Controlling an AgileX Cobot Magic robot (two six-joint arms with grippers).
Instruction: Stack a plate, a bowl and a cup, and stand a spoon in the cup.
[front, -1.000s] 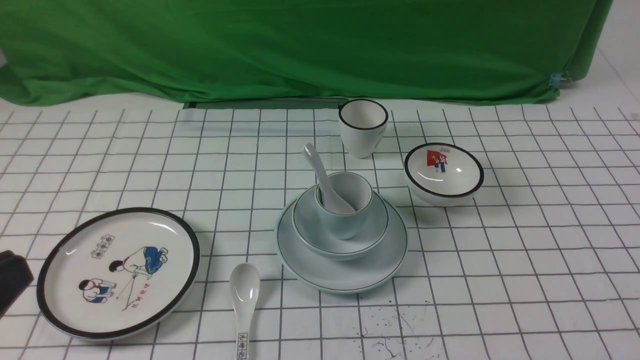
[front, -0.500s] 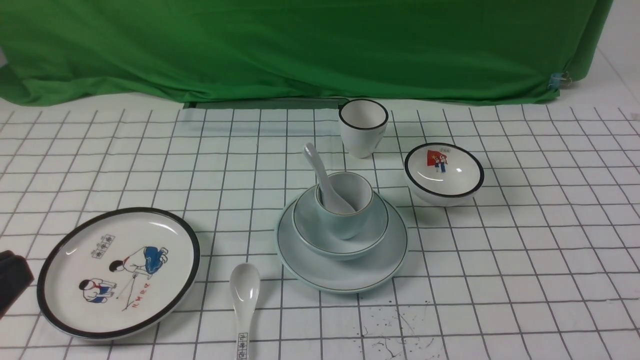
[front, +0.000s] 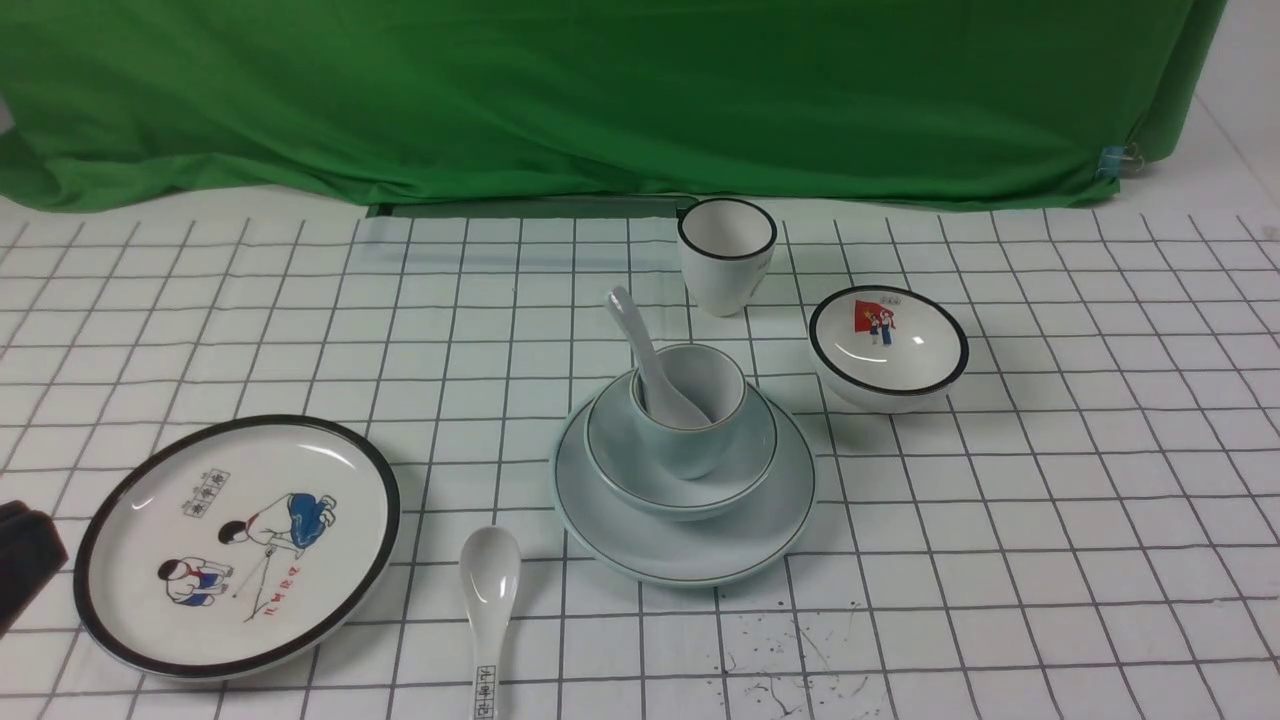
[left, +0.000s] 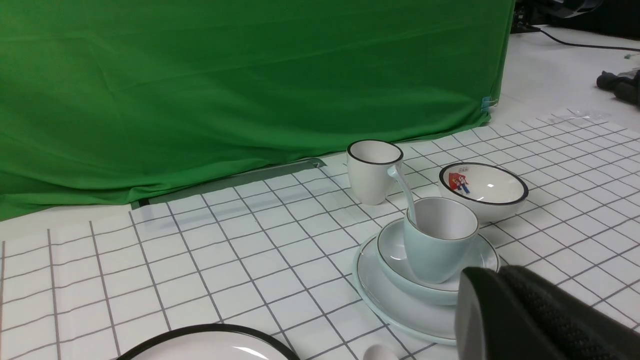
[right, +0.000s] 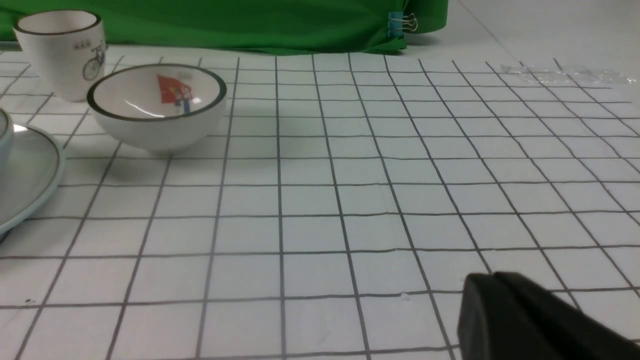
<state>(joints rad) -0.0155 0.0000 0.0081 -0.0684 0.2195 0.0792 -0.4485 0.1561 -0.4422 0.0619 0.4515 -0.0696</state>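
The pale blue-green plate (front: 683, 545) sits in the middle of the checked surface (front: 1050, 520). The bowl (front: 680, 480) rests on it, the cup (front: 690, 415) stands in the bowl, and the plain white spoon (front: 648, 360) leans inside the cup, handle up.

So the job looks finished to me. Nothing seems left to stack.

The left end effector (left: 530, 315) is well away from the stack, not touching it. The right end effector (right: 525, 320) is well apart. Only a dark part of each shows, but both are closed. Next, both arms only need to stay clear of the spoon.
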